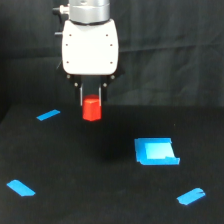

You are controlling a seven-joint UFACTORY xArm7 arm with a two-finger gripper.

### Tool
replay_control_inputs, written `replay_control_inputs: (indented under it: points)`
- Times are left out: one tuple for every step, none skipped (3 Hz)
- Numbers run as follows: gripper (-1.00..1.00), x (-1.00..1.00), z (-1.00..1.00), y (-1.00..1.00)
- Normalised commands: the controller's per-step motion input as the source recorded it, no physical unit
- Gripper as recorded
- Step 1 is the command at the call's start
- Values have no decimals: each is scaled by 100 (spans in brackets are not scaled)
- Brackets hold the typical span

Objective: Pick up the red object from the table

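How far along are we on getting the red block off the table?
Done: the tool has closed on the red block, its fingers flanking the block's top. In hand: the block appears to hang above the black table, though a small gap is hard to confirm from this view. Left: possibly raising it higher.

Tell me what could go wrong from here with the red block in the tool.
1. The tool grips only the top of the red object; most of it hangs below the fingers, so it might slip out.
2. If dropped, it could roll on the table toward the blue-taped square.
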Motion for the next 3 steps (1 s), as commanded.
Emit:
replay_control_inputs:
  points:
    - [-98,3,-4,5]
    - [-98,3,-4,6]
    - [-98,3,-4,5]
